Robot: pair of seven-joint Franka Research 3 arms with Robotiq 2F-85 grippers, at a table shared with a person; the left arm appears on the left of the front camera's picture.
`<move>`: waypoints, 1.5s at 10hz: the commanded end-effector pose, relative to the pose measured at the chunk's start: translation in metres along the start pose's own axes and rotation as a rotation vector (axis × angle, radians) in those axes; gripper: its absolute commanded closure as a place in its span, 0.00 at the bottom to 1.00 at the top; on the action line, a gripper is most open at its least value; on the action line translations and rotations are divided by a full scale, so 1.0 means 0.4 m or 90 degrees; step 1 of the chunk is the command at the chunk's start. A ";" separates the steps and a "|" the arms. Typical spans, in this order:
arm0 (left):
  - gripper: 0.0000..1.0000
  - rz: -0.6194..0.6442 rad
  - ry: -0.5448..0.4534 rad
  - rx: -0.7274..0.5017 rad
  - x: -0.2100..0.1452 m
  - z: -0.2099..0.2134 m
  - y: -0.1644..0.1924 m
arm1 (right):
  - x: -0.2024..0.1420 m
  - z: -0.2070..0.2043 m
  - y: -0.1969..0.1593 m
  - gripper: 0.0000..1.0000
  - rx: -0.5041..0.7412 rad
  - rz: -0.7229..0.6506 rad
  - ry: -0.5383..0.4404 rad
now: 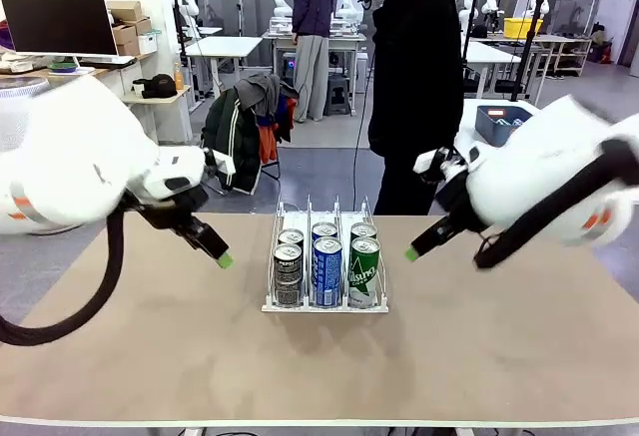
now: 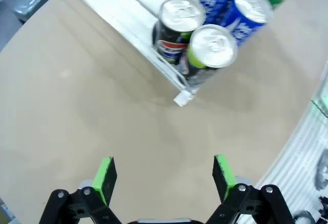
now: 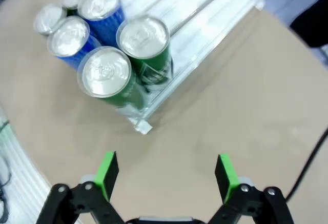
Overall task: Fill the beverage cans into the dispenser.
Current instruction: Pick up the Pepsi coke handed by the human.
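Observation:
The dispenser (image 1: 270, 305) stands at the table's middle, a clear three-lane rack on a white base. Several beverage cans fill it, two per lane: black and silver cans (image 1: 288, 272) on the left, blue cans (image 1: 326, 269) in the middle, green cans (image 1: 363, 270) on the right. My left gripper (image 1: 224, 259) hovers open to the rack's left, nothing between its fingers. My right gripper (image 1: 411, 253) hovers open to the rack's right. In the left wrist view the open gripper (image 2: 164, 175) looks down at bare table short of the black cans (image 2: 179, 24). The right wrist view shows the open gripper (image 3: 165, 174) short of the green cans (image 3: 110, 78).
A person in black (image 1: 414, 67) stands at the table's far side, just behind the rack. A chair draped with jackets (image 1: 250, 122) is behind on the left. Bare tabletop (image 1: 479, 346) lies on both sides of the rack and in front of it.

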State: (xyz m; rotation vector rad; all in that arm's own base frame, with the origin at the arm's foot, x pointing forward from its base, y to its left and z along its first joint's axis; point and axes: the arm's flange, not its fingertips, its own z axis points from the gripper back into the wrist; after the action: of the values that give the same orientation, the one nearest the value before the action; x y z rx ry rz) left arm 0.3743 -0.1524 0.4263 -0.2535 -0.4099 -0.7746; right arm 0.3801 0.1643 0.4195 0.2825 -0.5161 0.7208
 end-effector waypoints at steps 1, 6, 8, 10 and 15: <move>0.00 -0.024 0.003 -0.045 -0.001 0.103 0.065 | -0.005 0.122 -0.072 0.00 0.048 -0.003 -0.010; 0.00 -0.078 -0.056 -0.043 0.039 0.351 0.065 | 0.068 0.424 -0.148 0.00 0.033 0.045 -0.067; 0.00 -0.084 -0.078 -0.030 0.040 0.440 0.102 | 0.083 0.533 -0.161 0.00 0.024 0.044 -0.100; 0.00 -0.069 -0.106 -0.013 0.036 0.489 0.120 | 0.072 0.604 -0.197 0.00 0.020 0.018 -0.125; 0.00 -0.064 -0.094 0.000 0.047 0.491 0.107 | 0.078 0.623 -0.192 0.00 0.005 0.012 -0.131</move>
State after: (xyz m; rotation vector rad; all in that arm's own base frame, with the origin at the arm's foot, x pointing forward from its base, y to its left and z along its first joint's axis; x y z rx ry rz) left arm 0.3650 -0.0638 0.6095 -0.2781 -0.5696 -0.8619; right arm 0.3625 0.0220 0.6356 0.3618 -0.7238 0.6940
